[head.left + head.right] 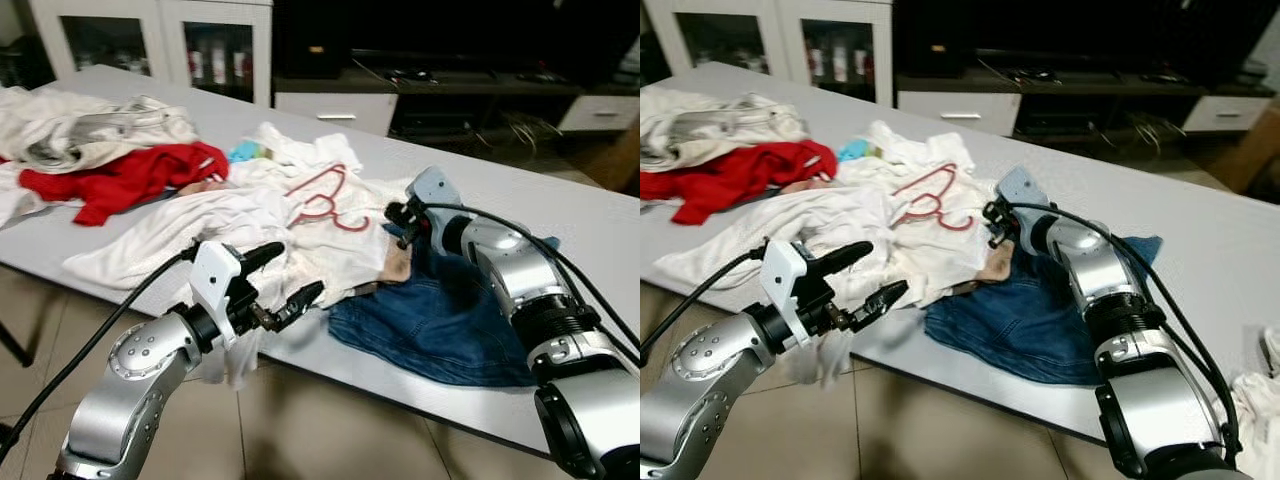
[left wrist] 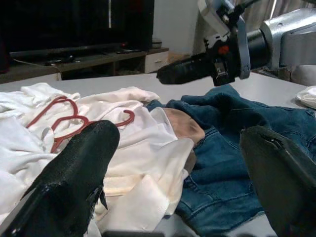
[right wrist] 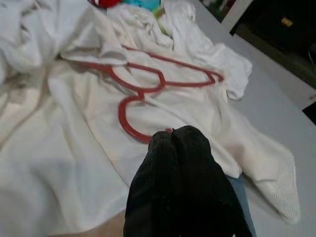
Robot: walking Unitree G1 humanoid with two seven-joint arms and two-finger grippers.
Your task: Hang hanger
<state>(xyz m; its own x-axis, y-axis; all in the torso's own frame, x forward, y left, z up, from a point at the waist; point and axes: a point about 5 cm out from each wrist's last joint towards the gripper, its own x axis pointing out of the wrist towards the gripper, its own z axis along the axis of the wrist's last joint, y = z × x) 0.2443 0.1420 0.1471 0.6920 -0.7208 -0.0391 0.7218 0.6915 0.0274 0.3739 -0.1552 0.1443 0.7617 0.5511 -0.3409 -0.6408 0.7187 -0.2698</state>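
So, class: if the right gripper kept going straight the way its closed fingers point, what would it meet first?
Most likely the hook of the red hanger, lying on the white garment just ahead of the right gripper; depth is uncertain.

The hanger (image 3: 148,86) looks like thin, smooth red plastic with a slight gloss. It lies on soft, creased white cloth (image 3: 64,148). At its 4 o'clock, the jeans (image 1: 440,320) are coarse blue denim. The table (image 1: 590,230) is smooth, matt grey. Both arms are brushed silver metal; the jaws look rough, matt black.
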